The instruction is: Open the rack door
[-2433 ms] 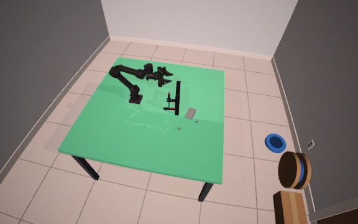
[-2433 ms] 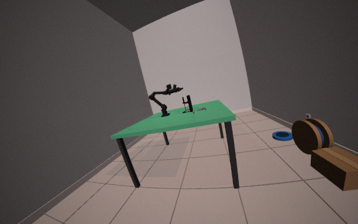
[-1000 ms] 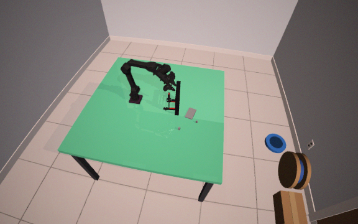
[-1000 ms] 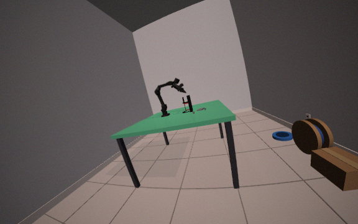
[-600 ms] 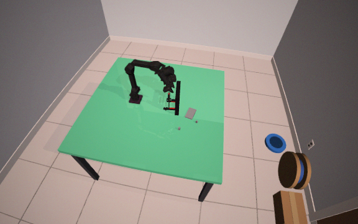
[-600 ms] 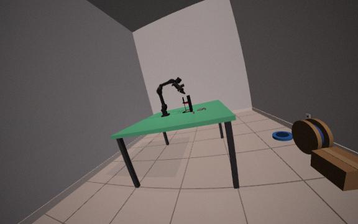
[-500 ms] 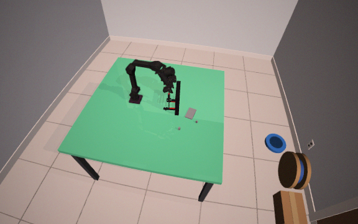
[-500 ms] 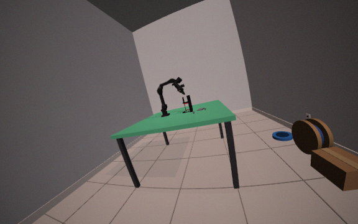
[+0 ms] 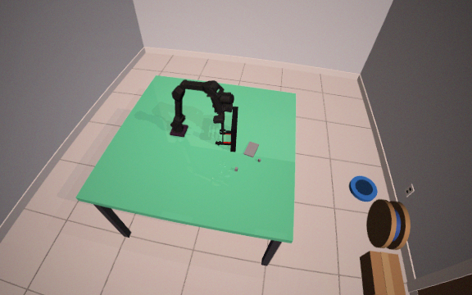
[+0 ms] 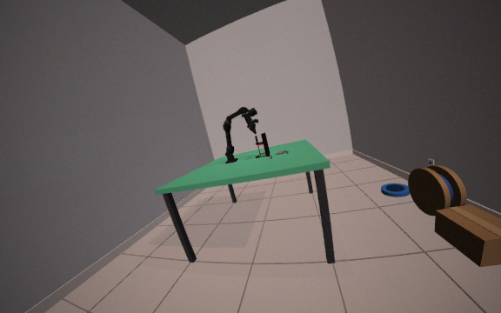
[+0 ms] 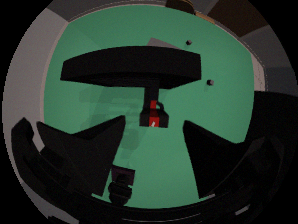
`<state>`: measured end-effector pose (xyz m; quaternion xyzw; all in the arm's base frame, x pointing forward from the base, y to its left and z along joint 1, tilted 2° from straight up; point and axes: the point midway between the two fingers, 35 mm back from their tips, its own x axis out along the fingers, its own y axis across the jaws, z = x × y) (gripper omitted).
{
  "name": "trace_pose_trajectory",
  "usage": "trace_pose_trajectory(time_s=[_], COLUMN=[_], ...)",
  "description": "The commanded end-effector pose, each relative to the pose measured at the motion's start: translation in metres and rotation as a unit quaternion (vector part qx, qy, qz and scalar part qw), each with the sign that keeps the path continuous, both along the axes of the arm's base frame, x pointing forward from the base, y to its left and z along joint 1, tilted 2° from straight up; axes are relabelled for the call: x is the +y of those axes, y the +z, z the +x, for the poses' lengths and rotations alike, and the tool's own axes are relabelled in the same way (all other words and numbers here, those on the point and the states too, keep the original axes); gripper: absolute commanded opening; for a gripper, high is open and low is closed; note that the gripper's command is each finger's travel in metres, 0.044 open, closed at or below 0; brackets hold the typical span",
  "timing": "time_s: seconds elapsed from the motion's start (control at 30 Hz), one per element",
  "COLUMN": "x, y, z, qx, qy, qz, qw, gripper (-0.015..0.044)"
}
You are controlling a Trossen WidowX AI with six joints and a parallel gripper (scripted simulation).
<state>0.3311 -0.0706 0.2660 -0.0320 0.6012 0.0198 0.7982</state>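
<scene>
The rack's black door and frame [image 9: 234,129] [image 10: 265,144] [image 11: 130,62] stand upright on the green table as one narrow slab; no open gap shows. The black handle with red parts [image 9: 223,137] [image 10: 257,143] [image 11: 154,120] stands out from its face on the arm's side and is seen from above in the wrist view. My gripper [image 9: 219,120] [image 10: 255,132] [image 11: 154,121] points down, just above the handle's top. Its fingers are open and empty, one to each side of the handle in the wrist view. The handle's lower part is hidden in the wrist view.
The green table [image 9: 170,176] [image 10: 242,171] [image 11: 200,170] carries a flat grey plate [image 9: 251,149] [image 10: 282,152] behind the rack. Two small grey cubes lie near it, one nearer [image 9: 236,169] [image 11: 210,82] and one farther [image 9: 259,160] [image 11: 188,42].
</scene>
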Motion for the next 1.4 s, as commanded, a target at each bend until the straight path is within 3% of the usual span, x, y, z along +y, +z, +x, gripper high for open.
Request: trace_pose_trajectory(time_s=[0.0, 1.37], x=[-0.001, -0.002], y=[0.000, -0.060], z=[-0.004, 0.005], qx=[0.022, 0.104], qy=[0.005, 0.005], qz=[0.005, -0.014], qw=[1.000, 0.994], gripper=[0.0287, 0.0287])
